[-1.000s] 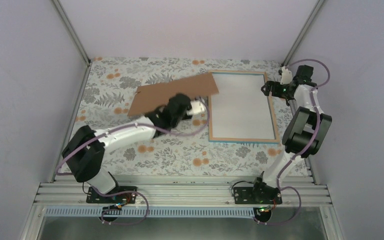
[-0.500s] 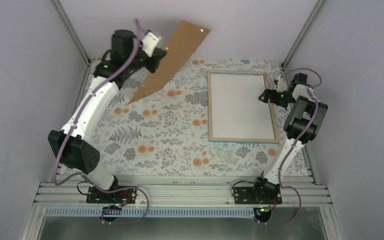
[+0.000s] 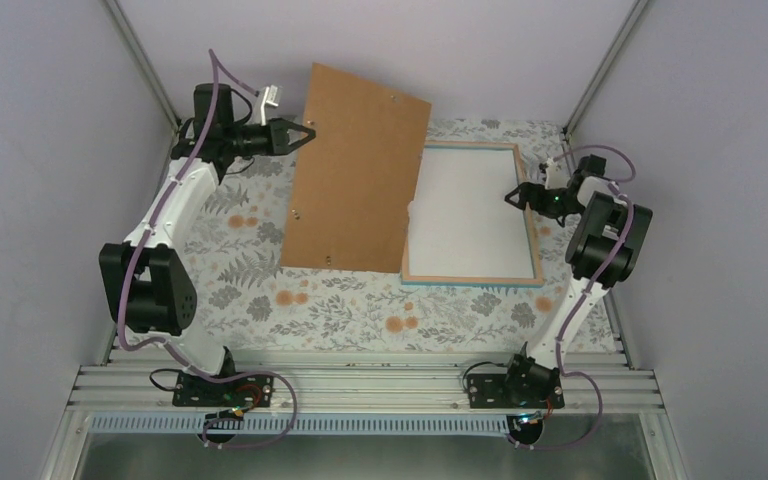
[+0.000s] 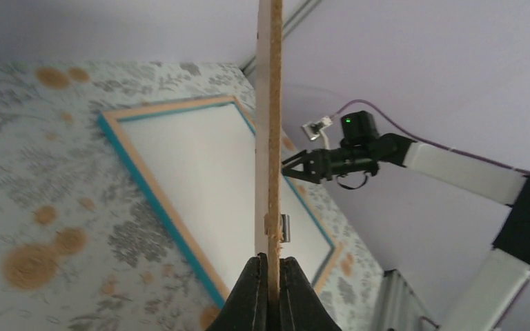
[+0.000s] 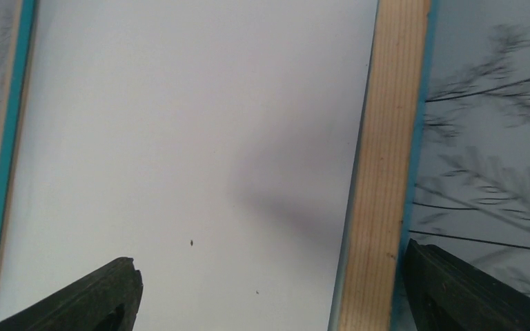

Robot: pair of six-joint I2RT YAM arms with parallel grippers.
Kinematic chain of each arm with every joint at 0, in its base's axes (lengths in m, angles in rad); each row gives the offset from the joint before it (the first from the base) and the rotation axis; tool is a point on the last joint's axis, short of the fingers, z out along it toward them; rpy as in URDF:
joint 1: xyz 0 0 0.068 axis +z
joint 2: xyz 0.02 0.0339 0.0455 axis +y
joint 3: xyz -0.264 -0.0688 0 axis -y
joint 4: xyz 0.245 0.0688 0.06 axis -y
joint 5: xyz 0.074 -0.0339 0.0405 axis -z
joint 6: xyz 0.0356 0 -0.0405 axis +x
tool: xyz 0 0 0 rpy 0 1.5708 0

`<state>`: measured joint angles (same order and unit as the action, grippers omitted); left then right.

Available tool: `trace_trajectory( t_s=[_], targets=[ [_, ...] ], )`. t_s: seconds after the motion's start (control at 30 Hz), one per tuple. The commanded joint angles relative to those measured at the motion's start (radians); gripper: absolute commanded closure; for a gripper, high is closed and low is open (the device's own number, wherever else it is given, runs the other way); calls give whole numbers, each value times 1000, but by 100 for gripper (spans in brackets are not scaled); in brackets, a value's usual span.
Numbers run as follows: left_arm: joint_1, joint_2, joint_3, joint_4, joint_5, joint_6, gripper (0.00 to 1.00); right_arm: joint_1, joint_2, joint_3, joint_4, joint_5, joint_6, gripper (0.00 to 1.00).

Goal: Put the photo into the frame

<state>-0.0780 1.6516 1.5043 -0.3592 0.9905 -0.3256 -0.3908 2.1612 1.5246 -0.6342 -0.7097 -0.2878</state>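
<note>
While our L hand pinches the backing board, raised at far left, our R hand hangs wide over the right rail of the frame, lying flat at bench right.

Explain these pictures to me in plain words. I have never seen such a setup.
Two robot arms are bolted at the near edge of a flowered table. One picture looks down from above; the other two come from a camera on each wrist. On the table lies a picture frame, back up, white inside. The left gripper is shut on the edge of a brown board, holding it up by the frame's left side. The right gripper is open over the frame's right edge.
</note>
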Motion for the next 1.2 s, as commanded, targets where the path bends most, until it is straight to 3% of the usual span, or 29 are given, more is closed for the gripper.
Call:
trace_trajectory(
  t_s=[0.0,0.3,0.47,0.67,0.97,1.17],
  targets=[
    [28,-63,-101,211,162,-206,98,68,-7,-90,-32,-77,65,6],
    [100,-89,-302,533,247,-562,98,188,-108,-233,52,-134,169,5],
    [140,-86,-318,467,265,-552,97,196,-151,-288,61,-115,209,3],
    [132,-146,-503,468,244,-639,97,197,-247,-432,54,-172,279,2],
    [112,-168,-677,756,193,-806,98,230,-371,-642,139,-106,590,8],
    [83,-146,-806,987,133,-877,98,268,-477,-780,266,-212,756,3]
  ],
)
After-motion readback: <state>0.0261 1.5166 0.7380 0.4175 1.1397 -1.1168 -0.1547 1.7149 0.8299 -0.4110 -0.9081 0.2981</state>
